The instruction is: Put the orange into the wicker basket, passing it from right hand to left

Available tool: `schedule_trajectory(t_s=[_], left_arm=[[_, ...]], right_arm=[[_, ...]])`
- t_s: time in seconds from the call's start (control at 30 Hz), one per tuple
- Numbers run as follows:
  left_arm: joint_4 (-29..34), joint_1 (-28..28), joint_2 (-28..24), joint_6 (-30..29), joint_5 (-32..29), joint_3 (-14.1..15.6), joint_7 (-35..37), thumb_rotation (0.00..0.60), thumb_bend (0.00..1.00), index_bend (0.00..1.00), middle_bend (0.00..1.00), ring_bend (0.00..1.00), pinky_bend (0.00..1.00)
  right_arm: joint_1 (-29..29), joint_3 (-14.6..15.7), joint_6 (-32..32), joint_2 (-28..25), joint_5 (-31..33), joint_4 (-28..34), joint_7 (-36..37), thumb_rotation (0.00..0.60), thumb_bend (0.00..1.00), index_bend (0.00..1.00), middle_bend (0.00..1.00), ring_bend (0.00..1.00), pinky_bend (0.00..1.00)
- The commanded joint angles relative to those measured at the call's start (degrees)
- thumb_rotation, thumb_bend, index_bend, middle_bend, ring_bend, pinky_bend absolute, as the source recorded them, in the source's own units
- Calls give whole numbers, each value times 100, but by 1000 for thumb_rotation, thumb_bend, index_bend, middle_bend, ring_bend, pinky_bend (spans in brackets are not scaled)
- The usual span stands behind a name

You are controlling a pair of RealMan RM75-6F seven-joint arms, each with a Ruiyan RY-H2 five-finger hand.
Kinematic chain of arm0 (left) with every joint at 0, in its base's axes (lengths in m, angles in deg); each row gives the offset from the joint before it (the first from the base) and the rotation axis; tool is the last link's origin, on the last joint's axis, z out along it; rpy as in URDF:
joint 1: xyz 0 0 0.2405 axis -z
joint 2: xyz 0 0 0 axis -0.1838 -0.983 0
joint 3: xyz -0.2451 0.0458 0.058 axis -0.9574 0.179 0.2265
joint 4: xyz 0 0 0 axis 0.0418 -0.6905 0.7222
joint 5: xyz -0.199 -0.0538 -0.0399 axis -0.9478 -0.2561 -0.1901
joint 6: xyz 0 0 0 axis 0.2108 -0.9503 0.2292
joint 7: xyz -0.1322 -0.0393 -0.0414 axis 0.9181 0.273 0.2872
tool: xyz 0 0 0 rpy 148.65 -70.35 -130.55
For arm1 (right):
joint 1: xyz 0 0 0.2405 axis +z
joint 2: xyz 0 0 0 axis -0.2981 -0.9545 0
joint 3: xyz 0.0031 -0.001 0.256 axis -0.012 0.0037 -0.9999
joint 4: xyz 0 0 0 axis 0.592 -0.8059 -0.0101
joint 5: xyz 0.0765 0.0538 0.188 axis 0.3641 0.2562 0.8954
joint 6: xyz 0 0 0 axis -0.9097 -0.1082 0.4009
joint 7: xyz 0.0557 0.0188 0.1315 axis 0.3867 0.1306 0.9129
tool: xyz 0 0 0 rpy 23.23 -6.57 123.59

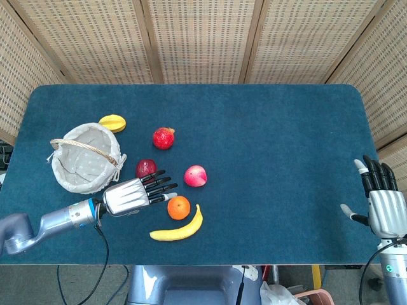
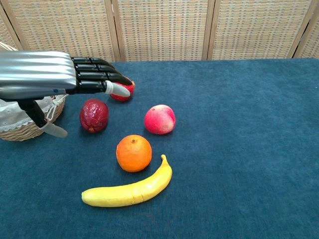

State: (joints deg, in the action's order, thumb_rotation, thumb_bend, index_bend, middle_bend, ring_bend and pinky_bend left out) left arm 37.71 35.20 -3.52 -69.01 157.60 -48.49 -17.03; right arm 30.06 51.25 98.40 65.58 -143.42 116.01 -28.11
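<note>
The orange [image 1: 179,207] [image 2: 134,153] lies on the blue table near the front, just above a banana. My left hand [image 1: 135,194] [image 2: 55,77] hovers beside it on the left, flat and open, fingers stretched toward the orange and holding nothing. The wicker basket [image 1: 84,157] [image 2: 20,127] with its white dotted lining stands at the left, partly hidden behind my left hand in the chest view. My right hand [image 1: 381,206] is far off at the table's right edge, fingers up and apart, empty.
A banana [image 1: 179,228] [image 2: 128,188] curves below the orange. A pink apple [image 1: 195,175] [image 2: 159,119], a dark red fruit [image 1: 145,168] [image 2: 93,115], a pomegranate [image 1: 163,137] and a yellow starfruit [image 1: 112,122] lie around.
</note>
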Motion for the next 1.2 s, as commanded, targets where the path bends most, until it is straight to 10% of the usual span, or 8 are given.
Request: schedule_trajectory(t_s=[0.03,0.47,0.93,1.2], left_arm=[[-319,245,372,266,-8,150,71,600,0,0,0,0,60],[-1551,647,1604,368,-280,423,378,600,2,7,0,11,75],[-2356,712,2450,22,-662,687,324,600,135,516,413,366,463],[-2226,729,2271,-392,-743,686,190,600,155,574,462,414,493]], right_arm=[[-29,-26,-45,-27,25,-4,-19,600,0,0,0,0,0],[-143,-205,-174,-108,130,109,-127,600,0,0,0,0,0],[-263,-318,-250,-197,30,276,-212,600,0,0,0,0,0],[-308,-362,-241,-199,-35,287,-195,600,0,0,0,0,0]])
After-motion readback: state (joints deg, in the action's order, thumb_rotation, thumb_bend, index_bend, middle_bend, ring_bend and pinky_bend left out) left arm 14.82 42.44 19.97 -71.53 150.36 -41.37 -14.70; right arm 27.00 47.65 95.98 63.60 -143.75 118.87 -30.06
